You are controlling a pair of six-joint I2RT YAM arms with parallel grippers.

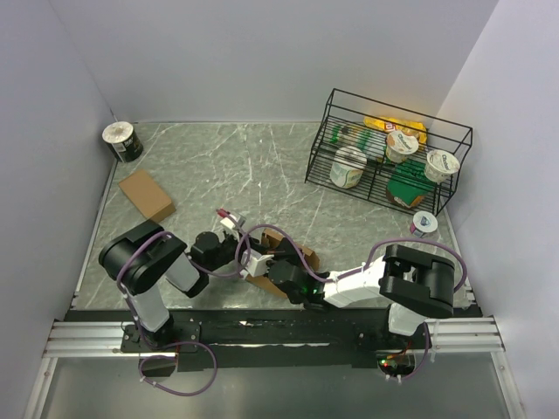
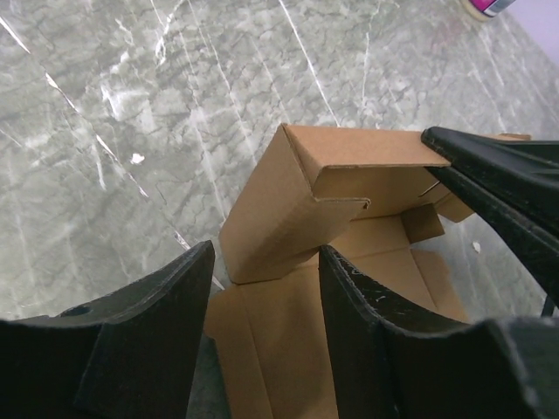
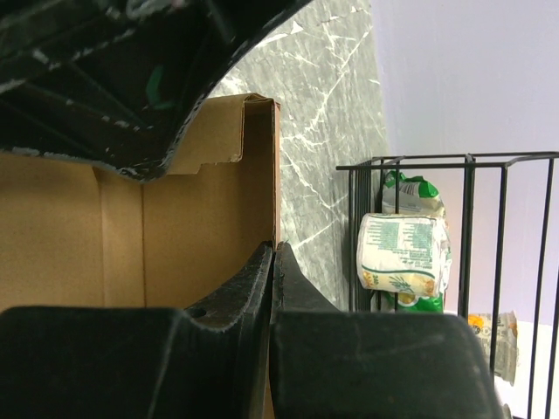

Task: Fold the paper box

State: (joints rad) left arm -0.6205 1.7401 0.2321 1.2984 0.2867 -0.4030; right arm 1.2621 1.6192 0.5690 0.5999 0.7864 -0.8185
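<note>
Left wrist view, paper box (image 2: 288,201) part-folded, raised wall's long edge running rightward, right gripper (image 3: 272,251) clamped on its end, left gripper (image 2: 265,262) parted

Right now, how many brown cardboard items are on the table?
2. The paper box, partly folded, sits at front centre; the other cardboard box lies flat at the left, further back.

We can read no text in any of the views. The cup (image 3: 403,253) lying in the wire rack (image 3: 463,161) carries green print on its white wrap, too blurred for us to make out. From above, the cup lids (image 1: 402,144) and the roll (image 1: 122,140) in the far corner show printed marks, too small to read.
</note>
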